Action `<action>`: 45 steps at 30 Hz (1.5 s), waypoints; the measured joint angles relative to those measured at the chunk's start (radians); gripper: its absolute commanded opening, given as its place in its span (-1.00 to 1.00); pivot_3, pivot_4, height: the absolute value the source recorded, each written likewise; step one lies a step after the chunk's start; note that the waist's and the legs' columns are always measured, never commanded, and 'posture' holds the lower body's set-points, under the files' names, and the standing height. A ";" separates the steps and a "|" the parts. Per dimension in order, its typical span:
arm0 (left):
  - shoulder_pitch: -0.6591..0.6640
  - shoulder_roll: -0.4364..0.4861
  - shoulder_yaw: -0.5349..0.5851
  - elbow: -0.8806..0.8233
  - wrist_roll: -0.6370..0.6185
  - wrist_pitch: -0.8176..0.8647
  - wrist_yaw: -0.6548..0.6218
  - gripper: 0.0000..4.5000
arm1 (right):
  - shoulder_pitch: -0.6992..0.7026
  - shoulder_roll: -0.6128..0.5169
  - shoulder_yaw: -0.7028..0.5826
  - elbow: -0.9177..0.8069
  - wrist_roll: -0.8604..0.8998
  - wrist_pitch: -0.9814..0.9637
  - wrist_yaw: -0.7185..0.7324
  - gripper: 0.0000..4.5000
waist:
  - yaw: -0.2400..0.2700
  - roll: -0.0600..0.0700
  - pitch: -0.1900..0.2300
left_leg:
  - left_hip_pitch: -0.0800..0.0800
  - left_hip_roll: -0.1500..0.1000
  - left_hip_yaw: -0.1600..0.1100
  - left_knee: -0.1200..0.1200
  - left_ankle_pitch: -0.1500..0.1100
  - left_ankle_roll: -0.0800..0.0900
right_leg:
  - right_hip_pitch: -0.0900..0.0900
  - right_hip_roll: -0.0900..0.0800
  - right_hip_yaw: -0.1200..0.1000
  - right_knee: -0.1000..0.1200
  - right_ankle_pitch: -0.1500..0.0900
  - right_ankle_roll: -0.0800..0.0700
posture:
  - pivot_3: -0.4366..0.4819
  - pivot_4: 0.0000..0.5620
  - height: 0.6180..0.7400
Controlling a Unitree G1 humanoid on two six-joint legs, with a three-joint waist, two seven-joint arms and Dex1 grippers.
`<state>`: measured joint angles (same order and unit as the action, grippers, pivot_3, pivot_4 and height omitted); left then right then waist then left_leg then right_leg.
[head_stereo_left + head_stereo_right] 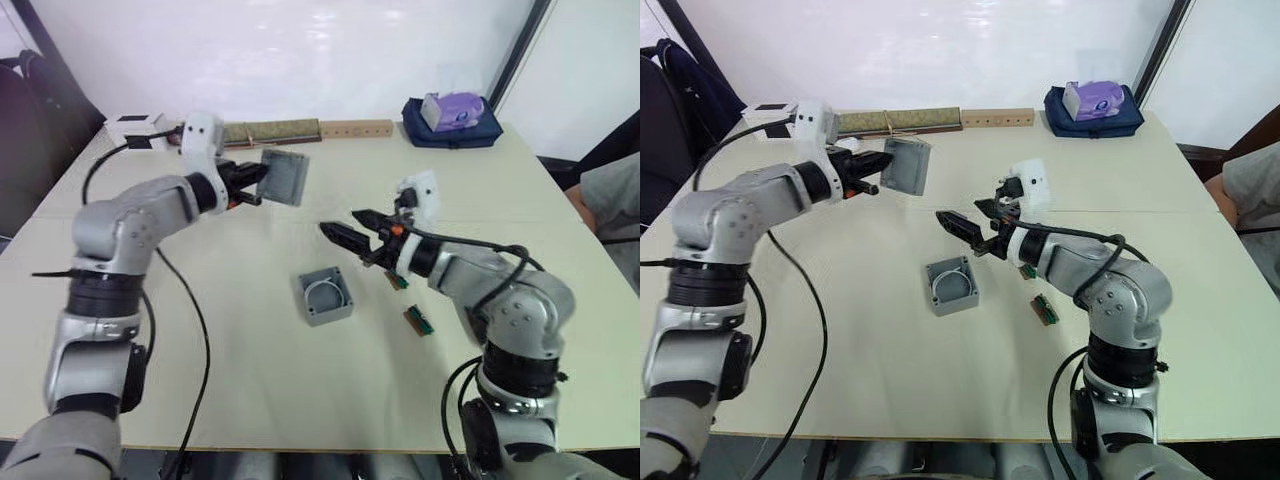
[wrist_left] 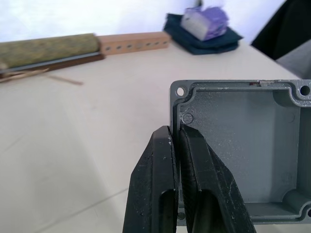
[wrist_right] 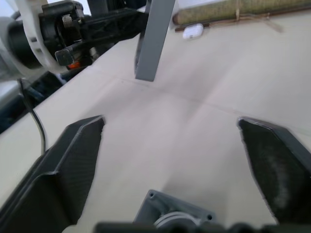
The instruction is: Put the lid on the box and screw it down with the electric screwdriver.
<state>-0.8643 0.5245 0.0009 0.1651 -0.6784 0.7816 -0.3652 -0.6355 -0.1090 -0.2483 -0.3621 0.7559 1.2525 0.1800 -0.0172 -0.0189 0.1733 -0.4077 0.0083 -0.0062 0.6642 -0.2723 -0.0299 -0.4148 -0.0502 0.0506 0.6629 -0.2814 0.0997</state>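
The left gripper (image 2: 179, 145) is clamped on one wall of the lid (image 1: 284, 176), one finger inside the rim and one outside, and holds it in the air on edge, well above the table (image 1: 250, 380) and off toward the far left. Seen from the left wrist, the lid shows its hollow inner face with screw holes at the corners. The right gripper (image 1: 345, 229) hangs with its fingers spread wide and nothing between them, just above and beyond the box (image 1: 326, 296), which sits open-side up near the middle of the table with a whitish ring inside.

The step in hand looks like passing the lid across to the right gripper — and fitting it to the box well afterwards means turning the lid flat, hollow face down, before lowering, and squaring its corner holes to the box's posts. A finger inside the rim would likely foul the box wall, so the lid may need setting down on one edge first — the freed left gripper could steady the box meanwhile

Two small green-brown strips (image 1: 417, 320) lie just right of the box
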 measured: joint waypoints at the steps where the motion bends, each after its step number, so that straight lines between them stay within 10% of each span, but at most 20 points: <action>1: 0.000 -0.018 -0.009 0.015 0.017 -0.015 -0.012 -0.99 | -0.013 0.011 -0.008 0.013 0.006 0.002 -0.016 1.00 | -0.001 0.000 0.000 | -0.003 0.000 0.000 0.001 0.001 -0.001 | -0.004 0.000 0.000 0.002 0.000 0.000 | -0.05 -0.47 1.00; 16: -0.001 -0.124 -0.025 -0.016 0.125 -0.062 -0.123 -0.99 | -0.058 0.019 -0.054 0.034 0.046 0.005 -0.096 1.00 | -0.005 0.000 0.000 | -0.008 0.002 0.000 0.001 0.001 -0.001 | -0.010 0.001 0.001 0.003 0.000 0.000 | -0.05 -0.47 1.00; 29: -0.001 -0.134 -0.012 -0.051 0.130 -0.022 -0.149 -1.00 | -0.058 0.019 -0.050 0.039 0.072 -0.022 -0.108 -0.93 | -0.004 0.000 0.000 | -0.008 0.003 0.000 0.001 0.001 -0.001 | -0.010 0.002 0.000 0.003 0.000 0.000 | -0.05 -0.47 1.00; 34: -0.001 -0.136 -0.012 -0.051 0.137 -0.022 -0.148 -1.00 | -0.058 0.020 -0.045 0.041 0.075 -0.025 -0.117 -0.94 | -0.004 0.000 0.000 | -0.008 0.003 0.000 0.001 0.001 -0.001 | -0.010 0.002 0.000 0.003 0.000 0.000 | -0.05 -0.47 1.00; 45: -0.001 -0.139 0.018 -0.073 0.120 0.008 -0.199 0.84 | -0.029 0.025 -0.042 0.041 0.090 -0.043 -0.139 -0.94 | -0.004 0.000 0.000 | -0.008 0.003 0.000 0.001 0.001 -0.001 | -0.010 0.003 0.000 0.003 0.000 0.000 | -0.05 -0.47 1.00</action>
<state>-0.8652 0.3850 0.0189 0.0920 -0.5588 0.7900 -0.5646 -0.6641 -0.0844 -0.2903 -0.3210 0.8458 1.2098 0.0407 -0.0216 -0.0189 0.1733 -0.4155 0.0110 -0.0066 0.6648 -0.2715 -0.0311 -0.4246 -0.0477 0.0511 0.6656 -0.2813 0.0997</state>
